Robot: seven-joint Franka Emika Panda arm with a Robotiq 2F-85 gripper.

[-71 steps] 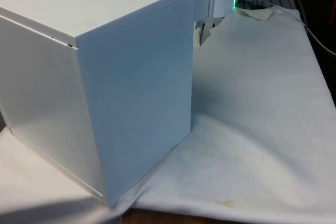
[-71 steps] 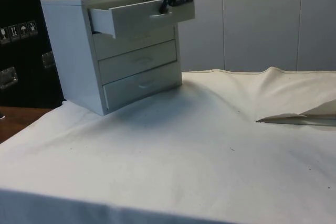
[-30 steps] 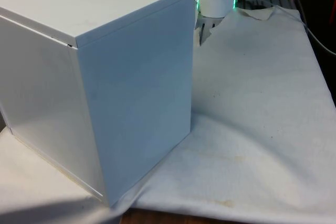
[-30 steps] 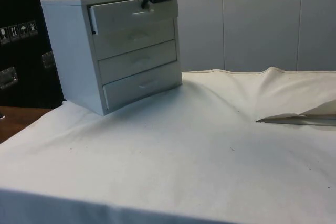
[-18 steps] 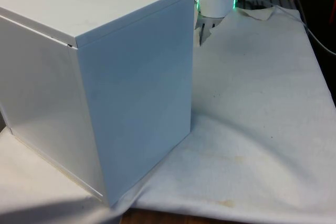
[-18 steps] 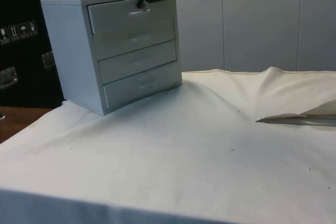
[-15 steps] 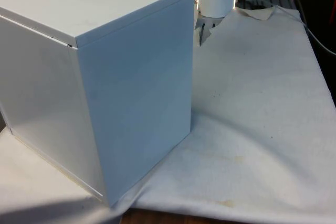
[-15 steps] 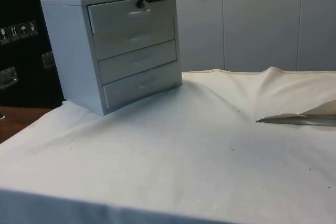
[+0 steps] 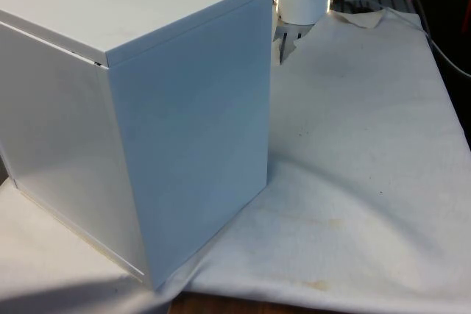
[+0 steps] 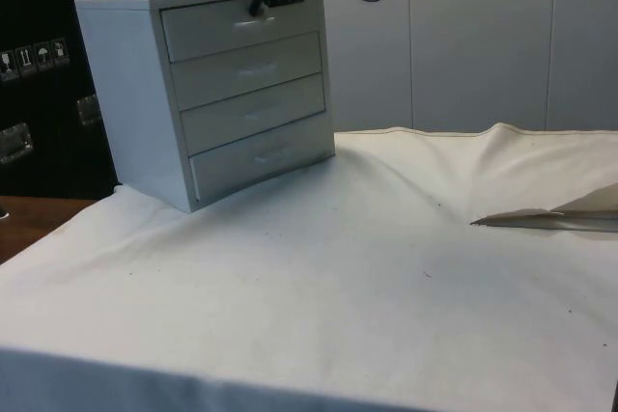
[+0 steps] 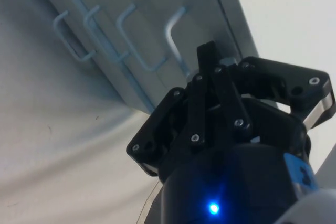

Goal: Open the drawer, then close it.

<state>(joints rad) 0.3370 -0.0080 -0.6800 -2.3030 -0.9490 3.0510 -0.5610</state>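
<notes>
Standing on the white cloth-covered table [image 10: 386, 296] is the pale grey four-drawer chest [image 10: 208, 84], and you are seeing its drawer fronts in the side view while its plain back and side panels [image 9: 147, 108] are facing the front camera. The top drawer [image 10: 241, 28] is sitting flush with the three drawers beneath it, so it is reading as closed. Each drawer is carrying a thin pale wire handle; in the wrist view the four handles are lining up in a row, with the top drawer's handle [image 11: 176, 38] lying just beside the fingertips.

Your black two-finger gripper [image 10: 263, 2] is hanging at the top drawer's front, close under the chest's top edge, with its fingertips at the handle. In the wrist view the gripper [image 11: 210, 59] is showing its two fingers pressed together with no gap between them, so it is closed; you cannot tell from these pictures whether the handle wire is actually pinched between them or merely lying next to them.

Beyond the chest, on the front view's right, the cloth [image 9: 368, 108] is lying in loose wrinkles. Well apart from the chest in the side view, a raised fold of the cloth [image 10: 550, 217] is sticking out near the table's far edge.
</notes>
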